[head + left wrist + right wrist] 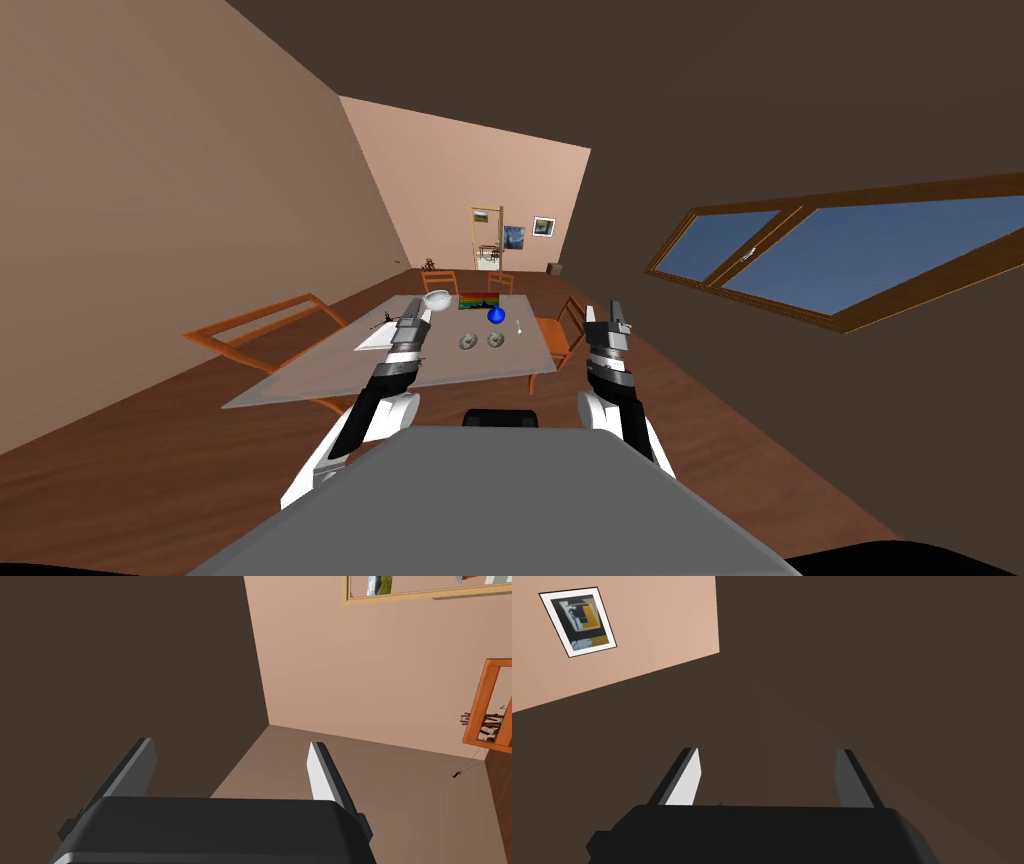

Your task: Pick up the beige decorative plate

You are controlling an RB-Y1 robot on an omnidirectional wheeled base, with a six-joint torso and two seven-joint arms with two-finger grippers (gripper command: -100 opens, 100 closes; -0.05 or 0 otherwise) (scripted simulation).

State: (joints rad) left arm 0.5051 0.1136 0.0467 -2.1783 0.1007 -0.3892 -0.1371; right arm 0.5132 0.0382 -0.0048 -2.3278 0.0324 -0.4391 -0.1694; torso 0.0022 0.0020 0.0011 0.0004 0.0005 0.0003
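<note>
L arm (pixel 403 350): black forearm, white upper seg, grey-banded wrist | R arm (pixel 608 365): same | L gripper (pixel 231 743): dark box, 2 thin lt-grey blade fingers | R gripper (pixel 768 751): identical

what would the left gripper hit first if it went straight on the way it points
Way looks free: the left gripper points up off the table, at a far wall corner; depth unclear.

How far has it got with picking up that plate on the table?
Barely begun: I stand at the grey table. The pale round plate, likely the one meant, lies on it untouched. The left gripper and right gripper are open and empty. Reaching, gripping and lifting remain.
</note>
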